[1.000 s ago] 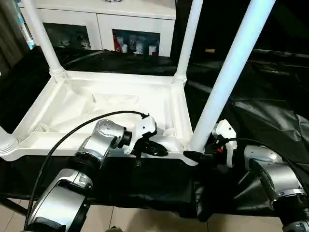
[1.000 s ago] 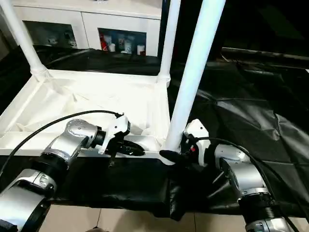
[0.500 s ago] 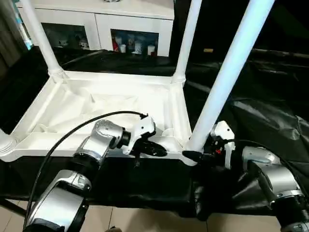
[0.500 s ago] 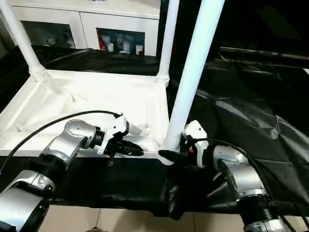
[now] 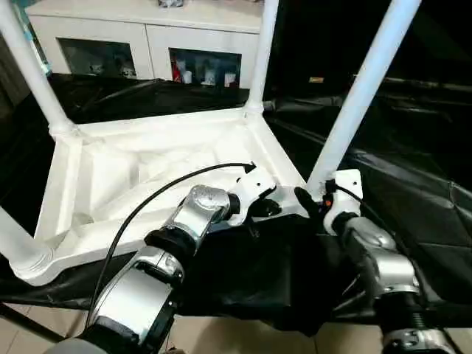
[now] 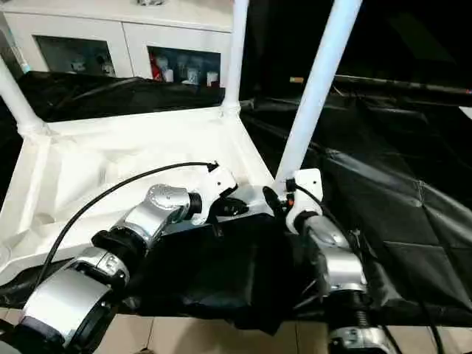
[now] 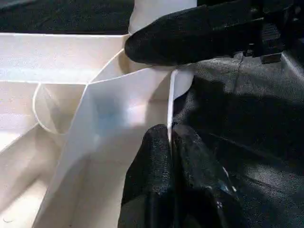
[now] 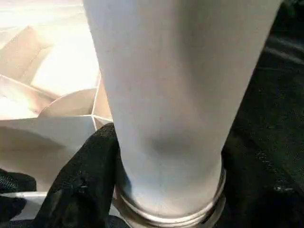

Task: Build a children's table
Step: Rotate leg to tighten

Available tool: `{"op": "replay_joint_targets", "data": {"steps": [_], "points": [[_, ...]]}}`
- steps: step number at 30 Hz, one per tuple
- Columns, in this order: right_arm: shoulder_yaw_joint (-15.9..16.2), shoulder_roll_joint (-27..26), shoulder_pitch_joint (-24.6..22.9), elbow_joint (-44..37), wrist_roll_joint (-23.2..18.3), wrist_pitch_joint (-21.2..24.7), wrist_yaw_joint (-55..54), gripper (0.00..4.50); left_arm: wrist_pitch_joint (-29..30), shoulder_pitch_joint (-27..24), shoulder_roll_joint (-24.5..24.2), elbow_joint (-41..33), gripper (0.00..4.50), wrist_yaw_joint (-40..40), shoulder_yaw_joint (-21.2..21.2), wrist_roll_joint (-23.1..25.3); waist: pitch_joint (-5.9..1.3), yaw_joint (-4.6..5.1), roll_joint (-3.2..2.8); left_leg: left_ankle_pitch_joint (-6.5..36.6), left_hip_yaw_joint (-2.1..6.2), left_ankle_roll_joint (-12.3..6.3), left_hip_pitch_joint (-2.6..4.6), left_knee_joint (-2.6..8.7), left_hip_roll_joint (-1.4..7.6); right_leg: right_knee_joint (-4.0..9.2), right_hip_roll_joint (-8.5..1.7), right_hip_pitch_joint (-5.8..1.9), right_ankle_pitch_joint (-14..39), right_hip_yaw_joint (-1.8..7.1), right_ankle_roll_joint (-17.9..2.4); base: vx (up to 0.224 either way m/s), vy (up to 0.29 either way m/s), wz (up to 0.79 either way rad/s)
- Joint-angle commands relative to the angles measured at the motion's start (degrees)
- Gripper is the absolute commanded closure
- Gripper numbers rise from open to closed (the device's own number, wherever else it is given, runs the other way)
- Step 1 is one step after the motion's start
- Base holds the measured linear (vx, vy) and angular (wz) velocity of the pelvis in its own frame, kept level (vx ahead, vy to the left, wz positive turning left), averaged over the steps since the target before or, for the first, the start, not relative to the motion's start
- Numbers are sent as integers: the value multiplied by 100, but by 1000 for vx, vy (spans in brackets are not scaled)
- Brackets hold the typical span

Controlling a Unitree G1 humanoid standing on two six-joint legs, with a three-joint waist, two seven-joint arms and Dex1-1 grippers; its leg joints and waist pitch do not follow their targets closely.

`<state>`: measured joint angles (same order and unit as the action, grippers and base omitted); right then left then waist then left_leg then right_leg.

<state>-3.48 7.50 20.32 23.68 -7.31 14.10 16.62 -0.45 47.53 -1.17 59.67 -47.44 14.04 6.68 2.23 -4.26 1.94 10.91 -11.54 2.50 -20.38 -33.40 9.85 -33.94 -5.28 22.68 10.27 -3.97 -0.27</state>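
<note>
- The white plastic rectangular tabletop (image 5: 147,173) lay upside down on a black plastic sheet (image 5: 413,184), its ribbed underside facing up.
- Four long white tubular legs stood in its corner sockets; the nearest-right leg (image 5: 361,92) rose at a slant beside the right arm.
- The left gripper (image 7: 170,142) was pinched together on the thin near side wall of the tabletop, close to that corner.
- The right gripper (image 5: 311,204) clasped the base of the nearest-right leg, one black finger (image 8: 83,185) on either side of the tube just above its flared end.
- A white glass-door cabinet (image 5: 147,44) stood behind the sheet.
</note>
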Motion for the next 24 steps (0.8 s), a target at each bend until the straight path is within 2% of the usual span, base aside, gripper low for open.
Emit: {"op": "replay_joint_targets", "data": {"steps": [1,5,6,7,8,10,11,13,14,15,16,17,18,19,22,24], "points": [[355,-220,-134,-33,43,35,154,128,-193,47,103,110,450,237,-36,28,-265,23,34,1594,193,-150,40,445,328,549,-405,-193,2109,275,-847,0,0,0],[305,-161,-178,-197,-20,53,199,95,-463,20,31,161,450,39,-25,0,-263,35,22,1633,200,-161,42,459,346,545,-405,-190,2113,279,-850,0,0,0],[336,-99,-188,-240,32,31,196,95,-537,7,15,158,450,-44,-30,-29,-265,32,42,1619,196,-168,43,459,347,544,-409,-191,2092,278,-865,0,0,0],[339,-88,-191,-250,42,27,197,87,-553,5,12,157,450,-58,-33,-34,-265,34,34,1603,200,-167,36,459,348,533,-412,-197,2065,280,-876,0,0,0],[328,62,-229,-376,65,0,301,80,-739,-40,-10,108,450,-257,-80,-127,-258,33,90,1578,191,-189,29,455,345,540,-413,-197,2086,278,-869,0,0,0],[277,203,-275,-502,12,-12,472,80,-875,-86,-16,40,450,-393,-141,-219,-268,11,69,1482,184,-242,22,441,340,528,-426,-209,2039,288,-853,0,0,0],[249,286,-309,-579,-30,-11,585,80,-940,-104,-16,9,450,-360,-172,-243,-264,0,114,1423,179,-298,15,437,343,519,-422,-212,1984,283,-863,0,0,0],[208,520,-434,-806,-165,-3,976,80,-970,-111,-9,-47,450,-488,-308,-393,-270,-31,100,1309,172,-364,14,425,345,508,-431,-218,1880,286,-894,0,0,0],[232,731,-538,-951,-223,-24,1300,77,-930,-138,-34,-137,405,-613,-362,-480,-286,-65,103,1152,162,-413,4,403,348,468,-426,-235,1596,289,-967,0,0,0],[243,795,-569,-992,-238,-31,1399,77,-925,-148,-43,-167,394,-653,-373,-503,-306,-109,107,970,154,-506,-4,381,353,423,-430,-259,1214,285,-1074,0,0,0],[295,1060,-694,-1142,-279,-64,1764,77,-889,-200,-86,-316,396,-768,-421,-595,-318,-98,103,874,149,-567,-17,369,352,392,-418,-254,989,286,-1135,0,0,0],[336,1346,-811,-1254,-285,-126,2078,77,-841,-257,-143,-504,397,-857,-500,-715,-329,-107,84,675,165,-645,-34,360,379,334,-417,-277,548,276,-1249,0,0,0],[341,1422,-838,-1274,-279,-149,2145,77,-823,-272,-159,-558,390,-871,-528,-751,-322,-99,99,590,151,-735,-23,339,384,297,-407,-266,201,271,-1395,0,0,0],[343,1446,-848,-1281,-277,-156,2168,77,-818,-277,-165,-576,375,-876,-537,-763,-315,-85,107,585,145,-778,-38,334,373,294,-401,-263,132,270,-1441,0,0,0],[72,1849,-915,-1297,-416,-175,2489,77,-706,-384,-494,-990,354,-795,-689,-833,-294,-74,112,712,144,-778,-34,334,367,333,-421,-280,409,263,-1463,0,0,0],[-62,2052,-954,-1349,-538,-148,2678,77,-574,-500,-774,-1320,337,-723,-794,-834,-264,-57,117,936,141,-670,-23,346,367,371,-401,-265,852,262,-1413,0,0,0]]}}
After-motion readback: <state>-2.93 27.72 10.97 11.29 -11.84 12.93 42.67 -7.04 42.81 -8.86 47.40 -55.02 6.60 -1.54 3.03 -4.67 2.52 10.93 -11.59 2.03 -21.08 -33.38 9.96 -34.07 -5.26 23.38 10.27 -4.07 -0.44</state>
